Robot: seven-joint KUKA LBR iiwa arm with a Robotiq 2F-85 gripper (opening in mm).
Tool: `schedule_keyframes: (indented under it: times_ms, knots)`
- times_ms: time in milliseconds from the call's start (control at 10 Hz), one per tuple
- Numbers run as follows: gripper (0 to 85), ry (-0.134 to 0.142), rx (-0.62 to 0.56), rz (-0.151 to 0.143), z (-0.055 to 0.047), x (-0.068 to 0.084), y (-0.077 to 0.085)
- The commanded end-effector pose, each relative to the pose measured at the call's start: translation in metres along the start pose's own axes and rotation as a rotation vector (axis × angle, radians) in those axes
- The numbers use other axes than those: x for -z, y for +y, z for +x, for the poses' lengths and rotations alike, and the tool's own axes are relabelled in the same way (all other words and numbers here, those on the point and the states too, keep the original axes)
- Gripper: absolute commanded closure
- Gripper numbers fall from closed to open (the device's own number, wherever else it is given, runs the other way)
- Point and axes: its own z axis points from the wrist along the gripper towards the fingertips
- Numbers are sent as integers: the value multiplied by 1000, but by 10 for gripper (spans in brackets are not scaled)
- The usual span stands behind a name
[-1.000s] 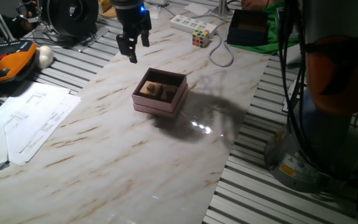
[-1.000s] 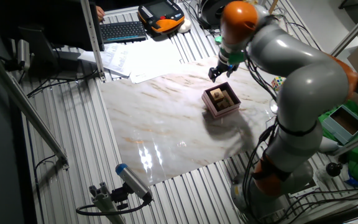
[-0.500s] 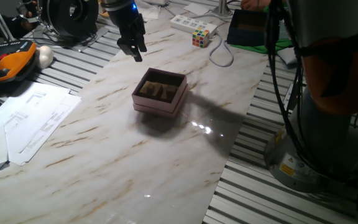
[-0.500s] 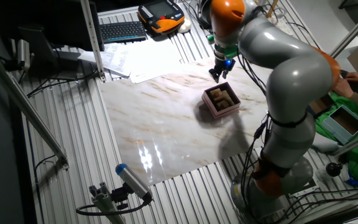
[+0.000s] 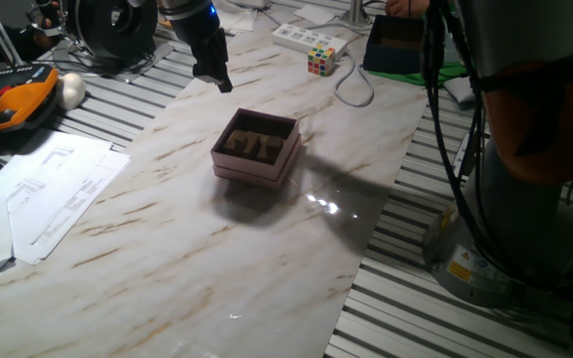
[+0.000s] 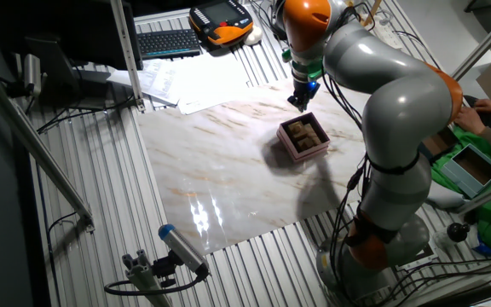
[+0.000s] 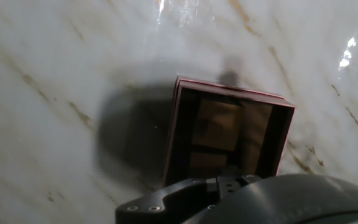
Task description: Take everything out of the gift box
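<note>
The pale pink gift box (image 5: 253,171) stands on the marble table top, with a few tan wooden blocks (image 5: 255,145) inside it. In the other fixed view the box (image 6: 295,154) and its blocks (image 6: 304,133) sit just below my gripper (image 6: 300,102). My gripper (image 5: 214,76) hangs above the table, behind and left of the box, apart from it, empty, fingers slightly apart. The hand view shows the box (image 7: 170,137) from above with the blocks (image 7: 216,134) on its dark floor. My fingers are at the bottom of that view.
A multicoloured puzzle cube (image 5: 321,62), a white power strip (image 5: 301,38) and a dark green-edged box (image 5: 396,45) lie at the table's far end. Papers (image 5: 48,189) and an orange pendant (image 5: 13,104) lie to the left. The robot base (image 5: 505,219) stands to the right.
My gripper has hardly moved from its place, but has turned. The box and the blocks have not moved.
</note>
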Motion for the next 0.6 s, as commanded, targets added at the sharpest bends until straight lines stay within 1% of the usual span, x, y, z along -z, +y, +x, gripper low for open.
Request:
schedule_keyframes:
  times_ms: [0, 300, 400, 500]
  knots:
    - [850, 0, 2, 0, 0, 0, 0]
    - [850, -1, 2, -2, 0, 0, 0]
    - [850, -10, -7, -10, 0, 0, 0]
    - [850, -32, -21, -28, 0, 0, 0]
